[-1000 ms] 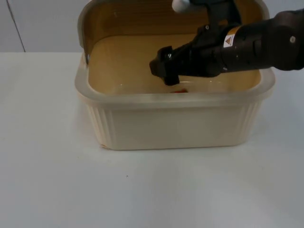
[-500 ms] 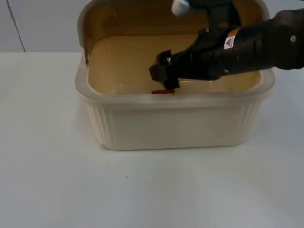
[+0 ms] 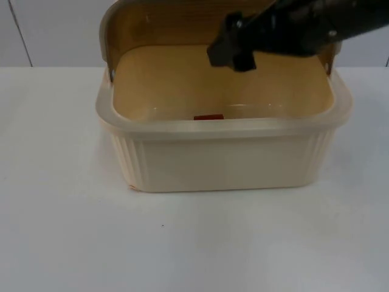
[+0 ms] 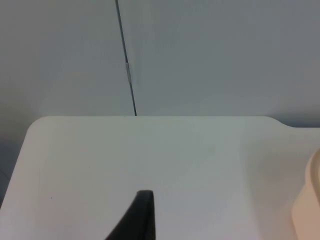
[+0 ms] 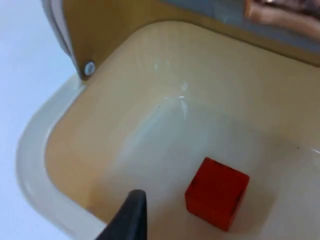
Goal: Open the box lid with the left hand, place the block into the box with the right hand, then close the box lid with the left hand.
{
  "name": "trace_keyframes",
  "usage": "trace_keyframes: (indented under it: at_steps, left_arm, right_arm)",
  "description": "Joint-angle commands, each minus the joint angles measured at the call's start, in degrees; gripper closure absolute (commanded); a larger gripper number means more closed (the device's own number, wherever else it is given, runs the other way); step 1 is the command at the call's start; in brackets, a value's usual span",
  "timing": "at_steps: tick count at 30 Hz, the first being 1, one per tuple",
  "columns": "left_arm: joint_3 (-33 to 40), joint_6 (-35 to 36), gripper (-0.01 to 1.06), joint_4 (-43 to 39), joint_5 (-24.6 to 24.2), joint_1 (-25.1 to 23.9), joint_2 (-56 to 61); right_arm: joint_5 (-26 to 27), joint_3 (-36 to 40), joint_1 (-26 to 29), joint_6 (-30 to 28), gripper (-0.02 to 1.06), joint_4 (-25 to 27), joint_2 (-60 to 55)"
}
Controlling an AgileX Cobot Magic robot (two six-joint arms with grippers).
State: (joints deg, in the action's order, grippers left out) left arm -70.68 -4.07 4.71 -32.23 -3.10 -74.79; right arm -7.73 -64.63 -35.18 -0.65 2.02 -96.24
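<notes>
The cream box (image 3: 225, 126) stands in the middle of the table with its brownish lid (image 3: 164, 24) swung up at the back. A red block (image 3: 208, 117) lies loose on the box floor near the front wall, and in the right wrist view the block (image 5: 217, 192) rests free, apart from the black fingertip (image 5: 131, 216). My right gripper (image 3: 231, 52) hovers open and empty above the box's back half. In the left wrist view, the left gripper's fingertip (image 4: 142, 212) hangs over bare table, with the box's edge (image 4: 311, 200) beside it.
The white table (image 3: 73, 231) stretches in front of and to the left of the box. The grey partition wall (image 4: 200, 55) stands close behind the table's far edge. The lid's hinge rivet (image 5: 89, 68) sits at the box's back corner.
The right gripper let go of the red block inside the box, then rose up and back out of it. The block now lies still on the floor.
</notes>
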Motion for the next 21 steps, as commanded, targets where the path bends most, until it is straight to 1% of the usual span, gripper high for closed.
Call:
trace_keyframes:
  at_steps: [1,5,9,10,12,15,17,19,21]
  left_arm:
    - [0.17,-0.06,0.00,0.06,0.79,-0.28,-0.09]
    - [0.17,-0.06,0.00,0.17,1.02,-0.28,-0.09]
    - [0.17,-0.06,0.00,0.47,1.02,-0.28,-0.09]
    - [0.17,-0.06,0.00,0.47,1.02,-0.28,-0.09]
    - [0.17,-0.06,0.00,0.47,1.02,-0.28,-0.09]
    - [0.17,-0.06,0.00,0.47,1.02,-0.28,-0.09]
    - [0.17,-0.06,0.00,0.47,1.02,-0.28,-0.09]
    - [0.17,-0.06,0.00,0.47,1.02,-0.28,-0.09]
    - [0.17,-0.06,0.00,0.47,1.02,-0.28,-0.09]
  right_arm:
    - [-2.52,-0.41,-0.02,-0.47,0.03,-0.29,2.81]
    - [-5.04,-0.41,-0.02,-0.47,0.03,-0.29,9.15]
    - [-6.06,-0.41,-0.02,-0.47,0.03,-0.41,13.76]
    - [-6.32,-0.41,-0.02,-0.47,0.03,-0.74,15.29]
    - [-6.58,-0.41,-0.02,-0.47,0.03,-3.12,18.77]
    - [-6.58,-0.41,0.12,-0.47,0.03,-4.57,20.86]
    - [-6.58,-0.45,1.09,-0.47,0.03,-6.39,23.46]
    - [-6.58,-0.55,1.89,-0.18,0.03,-6.39,24.80]
    - [-8.20,-2.56,4.36,0.21,0.03,-6.39,28.02]
